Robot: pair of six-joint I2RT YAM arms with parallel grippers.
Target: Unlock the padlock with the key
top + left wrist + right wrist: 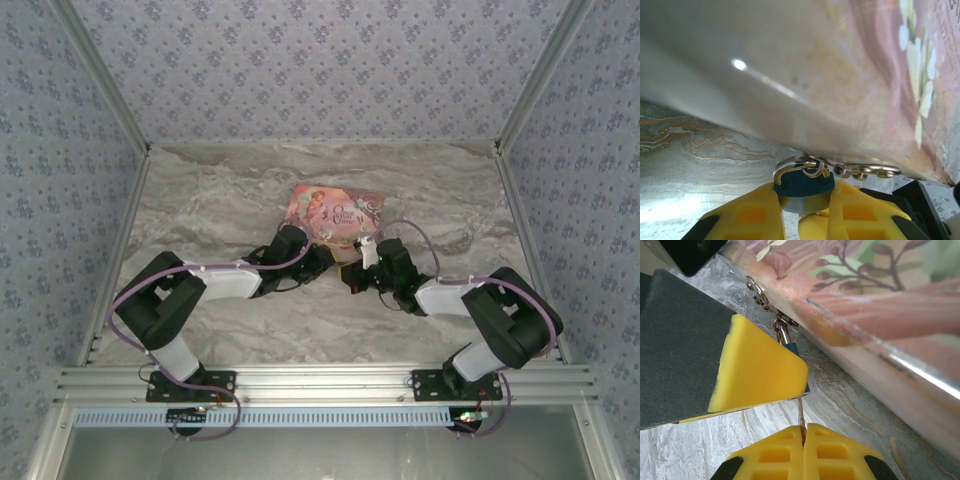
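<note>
The padlock [805,186] is a small blue lock, clamped at its sides by the yellow fingers [752,212] of my left gripper [805,197], which is shut on it. Its silvery shackle [790,167] curves over the top and links to a metal clasp on the pink box [880,75]. In the right wrist view, my right gripper [804,427] is shut on the key [801,412], a thin brass blade. The blade rises toward the padlock's blue underside [805,388] and passes behind the left gripper's yellow finger [760,365]. In the top view both grippers [325,262] [358,272] meet just below the pink box.
The pink illustrated box [335,213] lies flat on the marble table [220,200], directly behind the padlock, its edge [880,355] close to both grippers. The clasp is on the box's front side. Patterned walls enclose the table on three sides.
</note>
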